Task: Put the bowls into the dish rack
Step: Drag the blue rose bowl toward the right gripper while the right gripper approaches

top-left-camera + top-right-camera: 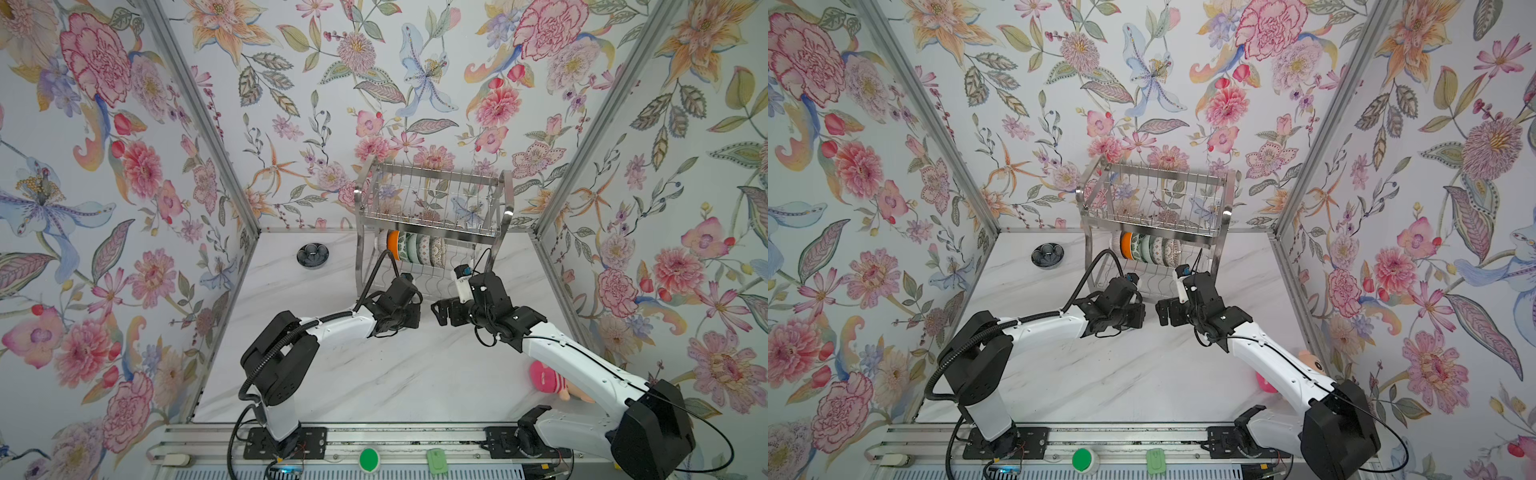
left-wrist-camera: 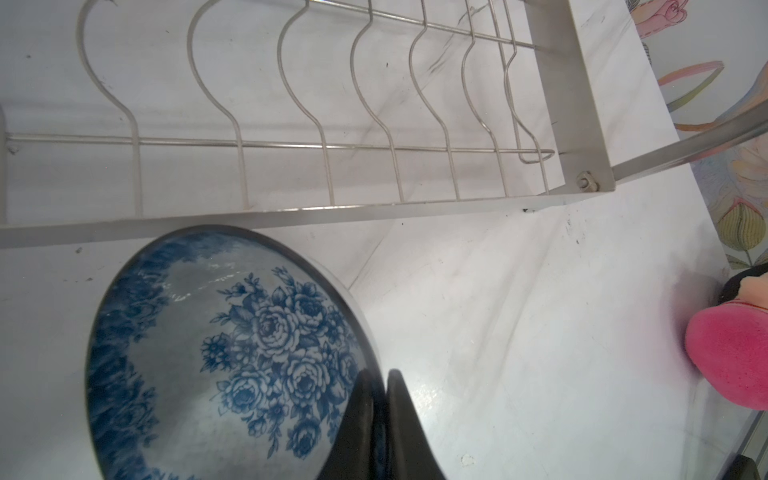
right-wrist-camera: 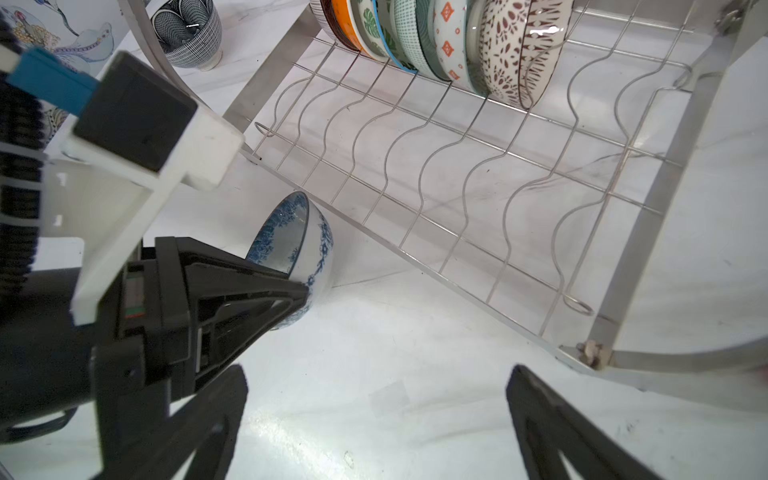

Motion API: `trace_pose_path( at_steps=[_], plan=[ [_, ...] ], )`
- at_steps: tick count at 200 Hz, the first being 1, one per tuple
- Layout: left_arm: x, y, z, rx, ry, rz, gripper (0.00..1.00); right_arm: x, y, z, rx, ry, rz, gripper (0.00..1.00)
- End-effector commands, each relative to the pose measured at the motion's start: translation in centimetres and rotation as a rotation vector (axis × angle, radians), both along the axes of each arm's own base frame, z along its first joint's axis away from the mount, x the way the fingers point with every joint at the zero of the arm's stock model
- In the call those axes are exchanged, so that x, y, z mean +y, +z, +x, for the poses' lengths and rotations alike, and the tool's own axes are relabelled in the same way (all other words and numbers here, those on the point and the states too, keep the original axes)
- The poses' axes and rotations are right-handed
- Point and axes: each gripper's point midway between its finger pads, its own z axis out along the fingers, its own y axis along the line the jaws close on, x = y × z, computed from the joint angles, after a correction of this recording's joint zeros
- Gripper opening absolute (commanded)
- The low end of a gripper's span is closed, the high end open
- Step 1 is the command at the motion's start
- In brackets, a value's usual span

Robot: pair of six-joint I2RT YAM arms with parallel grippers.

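Mid-frame, left gripper (image 2: 379,386) reaches low, clamped on the rim of the blue floral bowl (image 2: 216,353); right gripper (image 3: 374,415) hovers alongside, jaws wide.

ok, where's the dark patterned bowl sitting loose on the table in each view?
Both top views: dark patterned bowl on the table, left of the dish rack, near the back wall.
Left wrist: not in it; the bowl there is the blue floral bowl.
Right wrist: dark patterned bowl on the table, just past the rack's curved leg.
Shared landmark: the dish rack's lower wire shelf, in all four.
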Motion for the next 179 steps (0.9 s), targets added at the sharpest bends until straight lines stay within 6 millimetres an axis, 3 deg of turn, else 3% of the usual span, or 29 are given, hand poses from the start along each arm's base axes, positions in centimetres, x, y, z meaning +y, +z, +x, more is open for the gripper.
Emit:
trace_pose_path(
  at_steps=[1, 55, 179],
  plan=[
    [-0.3, -2.3, -1.4, 0.071, -0.018, 0.033, 0.19, -0.3, -0.4, -0.1, 0.02, -0.012, 0.006, 0.99],
    [-0.5, -2.6, -1.7, 0.078, -0.012, 0.018, 0.24, -0.7, -0.1, -0.1, 0.016, -0.022, 0.017, 0.99],
    [-0.6, 0.8, -1.0, 0.012, -0.007, 0.017, 0.41, -1.6, 0.4, -0.8, 0.005, -0.04, 0.045, 0.99]
  ],
)
